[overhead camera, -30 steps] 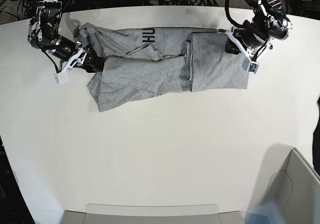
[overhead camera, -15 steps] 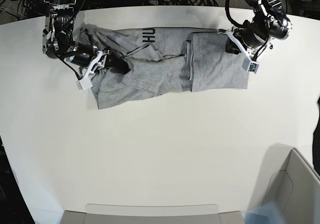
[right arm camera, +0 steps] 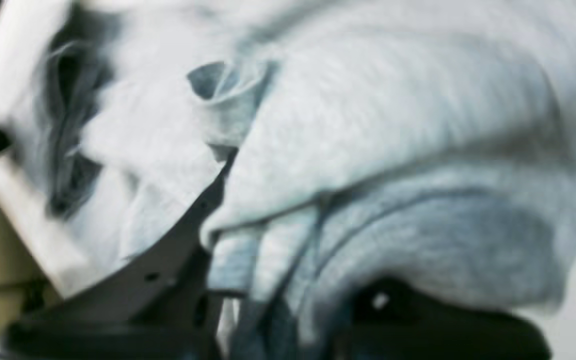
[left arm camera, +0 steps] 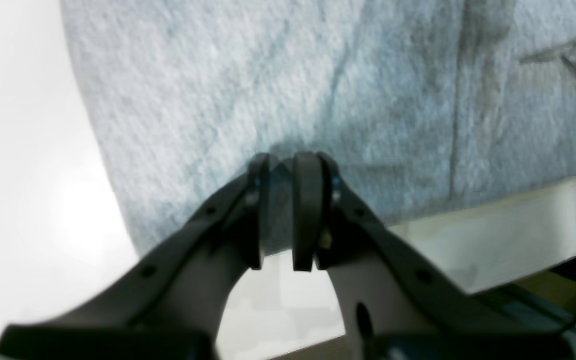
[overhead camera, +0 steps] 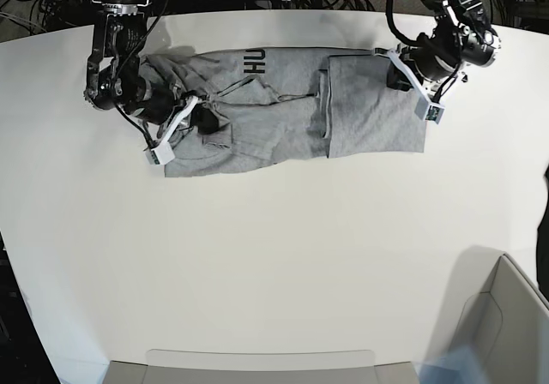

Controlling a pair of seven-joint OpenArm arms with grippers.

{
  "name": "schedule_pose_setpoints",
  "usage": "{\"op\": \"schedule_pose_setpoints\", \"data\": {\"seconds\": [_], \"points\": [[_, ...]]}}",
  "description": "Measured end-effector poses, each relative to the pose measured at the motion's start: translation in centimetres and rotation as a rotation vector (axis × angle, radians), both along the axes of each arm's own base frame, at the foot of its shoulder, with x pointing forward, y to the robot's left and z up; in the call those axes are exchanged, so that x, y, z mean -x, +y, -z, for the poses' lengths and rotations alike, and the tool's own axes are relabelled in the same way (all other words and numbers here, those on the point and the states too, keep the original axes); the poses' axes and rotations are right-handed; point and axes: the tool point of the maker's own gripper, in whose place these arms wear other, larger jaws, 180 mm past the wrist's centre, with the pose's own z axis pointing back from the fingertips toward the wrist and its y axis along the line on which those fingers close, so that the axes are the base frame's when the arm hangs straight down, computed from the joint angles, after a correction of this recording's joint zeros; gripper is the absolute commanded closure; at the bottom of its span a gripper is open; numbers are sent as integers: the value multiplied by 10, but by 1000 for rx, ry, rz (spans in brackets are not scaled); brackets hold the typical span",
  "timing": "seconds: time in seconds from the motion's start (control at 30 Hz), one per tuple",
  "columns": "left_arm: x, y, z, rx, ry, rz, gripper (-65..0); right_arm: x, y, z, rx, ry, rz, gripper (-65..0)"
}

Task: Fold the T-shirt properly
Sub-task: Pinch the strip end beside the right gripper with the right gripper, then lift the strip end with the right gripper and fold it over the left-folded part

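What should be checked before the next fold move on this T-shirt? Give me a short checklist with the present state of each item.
1. Left tool gripping the T-shirt: not ok, its jaws are part open and empty above the grey cloth in the left wrist view.
2. Right tool gripping cloth: cannot tell; bunched fabric drapes over it in the right wrist view and hides the jaws.
3. Shirt lying flat: not ok, the end by the right tool is rumpled and the middle is creased.
4. Shirt fully on the table: ok, no part hangs over an edge in the base view.
5. Folded panel near the left tool square: ok, its edges look straight.
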Motion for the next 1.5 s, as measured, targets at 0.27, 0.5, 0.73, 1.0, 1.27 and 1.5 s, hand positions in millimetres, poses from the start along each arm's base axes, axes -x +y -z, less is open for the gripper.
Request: {"op": "schedule_pose_setpoints", "data": {"seconds": [0.27, 0.5, 0.73, 1.0, 1.27, 1.5], "points": [[-1, 0, 0, 0, -3, 0, -85, -17, -65, -3, 120, 54, 194, 0], [5, 14, 0, -38, 13, 9, -85, -29, -85, -38, 262, -3, 308, 0], [11, 30, 0, -88, 35, 25, -85, -11, -6, -37, 343, 15, 210, 0], [12, 42, 0, -118, 46, 35, -85, 3, 76, -59, 296, 69, 135, 0], [27, 57, 23, -110, 137, 24, -85, -10, 122, -74, 296, 43, 133, 0], [27, 62, 26, -110, 142, 23, -85, -15, 144, -49, 402, 61, 83, 0]]}}
